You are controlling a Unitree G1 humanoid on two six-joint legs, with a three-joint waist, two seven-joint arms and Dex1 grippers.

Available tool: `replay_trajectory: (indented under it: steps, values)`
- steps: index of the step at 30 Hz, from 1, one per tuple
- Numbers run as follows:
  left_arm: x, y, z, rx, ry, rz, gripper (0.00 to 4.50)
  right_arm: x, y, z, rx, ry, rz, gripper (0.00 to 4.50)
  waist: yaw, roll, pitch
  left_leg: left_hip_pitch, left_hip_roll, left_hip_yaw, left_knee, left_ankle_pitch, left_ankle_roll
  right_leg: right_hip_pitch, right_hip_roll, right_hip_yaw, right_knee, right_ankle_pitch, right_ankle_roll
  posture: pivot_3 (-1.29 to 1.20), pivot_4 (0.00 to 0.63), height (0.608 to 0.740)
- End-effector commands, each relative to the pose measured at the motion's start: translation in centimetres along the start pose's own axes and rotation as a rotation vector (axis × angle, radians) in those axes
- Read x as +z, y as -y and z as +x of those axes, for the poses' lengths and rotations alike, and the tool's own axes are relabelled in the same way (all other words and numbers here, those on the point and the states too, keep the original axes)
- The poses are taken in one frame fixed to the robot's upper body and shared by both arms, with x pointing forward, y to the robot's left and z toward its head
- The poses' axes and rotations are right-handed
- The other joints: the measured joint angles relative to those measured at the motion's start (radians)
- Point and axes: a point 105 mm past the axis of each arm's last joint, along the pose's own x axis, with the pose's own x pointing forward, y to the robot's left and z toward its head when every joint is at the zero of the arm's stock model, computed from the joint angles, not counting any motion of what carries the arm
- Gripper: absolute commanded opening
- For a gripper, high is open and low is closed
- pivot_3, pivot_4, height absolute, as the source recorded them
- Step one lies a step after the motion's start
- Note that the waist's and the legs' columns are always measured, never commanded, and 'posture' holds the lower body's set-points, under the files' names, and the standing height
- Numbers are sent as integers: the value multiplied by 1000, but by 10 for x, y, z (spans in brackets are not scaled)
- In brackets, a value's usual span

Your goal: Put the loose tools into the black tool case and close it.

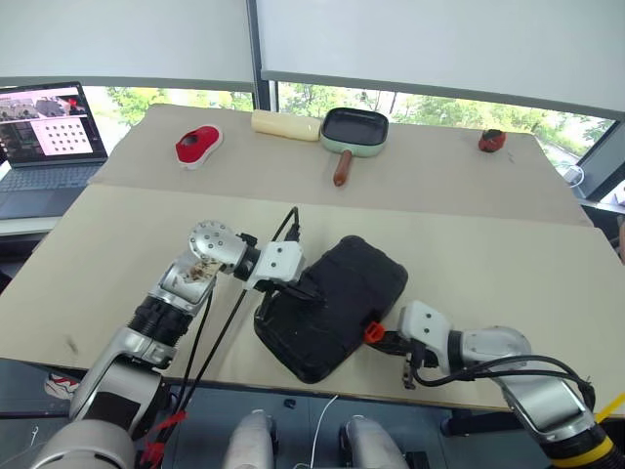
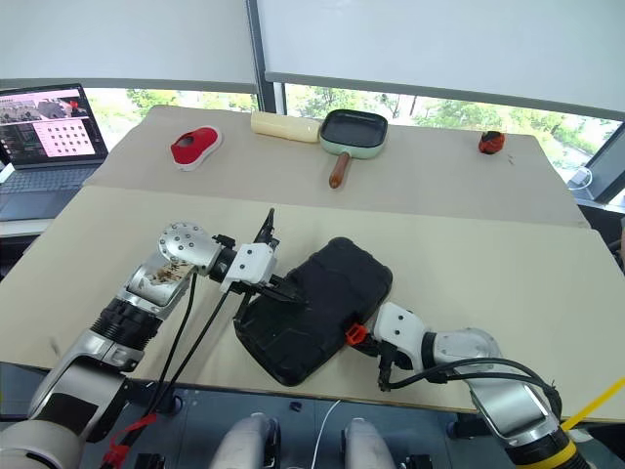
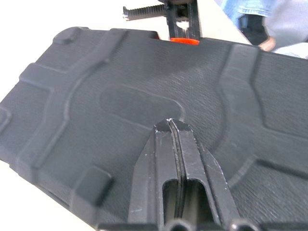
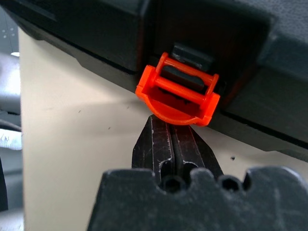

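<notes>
- Two tan tables (image 1: 469,249) are sitting edge to edge, and the black tool case (image 1: 337,303) is lying closed, lid up, on the nearer one, close to its front edge and turned at an angle.
- Beyond the case, a laptop (image 1: 44,147) is standing open off the far table's left end.
- Farther back from the case, a green-rimmed pan (image 1: 354,130) is resting on the far table, its brown handle pointing toward the case.
- Just left of the pan, behind the case, a pale yellow roll (image 1: 285,125) is lying flat.
- Left of the roll, far behind the case, a red and white object (image 1: 198,146) is sitting.
- Far behind the case to the right, a small red and black object (image 1: 492,141) is sitting.
- Over the case's lid, the left gripper (image 3: 172,126) is pressing down with its fingers squeezed together, holding nothing.
- Against the case's near edge, the right gripper (image 4: 169,126) is pushing its pinched-together, empty tips up under the orange latch (image 4: 179,91).
- That latch is sticking out from the case's front edge, tilted outward.
</notes>
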Motion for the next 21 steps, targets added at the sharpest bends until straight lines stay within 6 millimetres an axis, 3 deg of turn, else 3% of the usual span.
replay_trajectory:
  steps: [1,7,14,19,21]
  values:
    - [-17,11,13,-58,-59,-35,16,31,3,-2,-25,118,-42,0,-7,0,0,0,0,0,0,0,0,0,0,0,1,0,0,0,150,740]
    - [-25,11,19,-81,-92,14,16,69,0,-24,-7,221,-29,0,-20,0,0,0,0,-1,0,0,0,-1,1,0,3,-1,-1,0,150,740]
    - [-26,8,24,-66,-79,5,16,71,2,-31,-20,192,-21,0,-14,0,-1,1,0,-1,0,0,0,1,0,0,2,-1,-1,0,150,740]
    - [-24,1,-5,44,-45,-125,16,57,11,-48,-64,139,9,0,-17,0,-1,0,0,-1,0,0,0,1,0,0,1,-1,-1,0,150,740]
    - [-26,1,-29,108,-28,-222,526,51,18,-65,-88,120,45,582,-24,1,-1,0,0,-1,0,0,0,0,0,0,2,-1,-1,0,150,740]
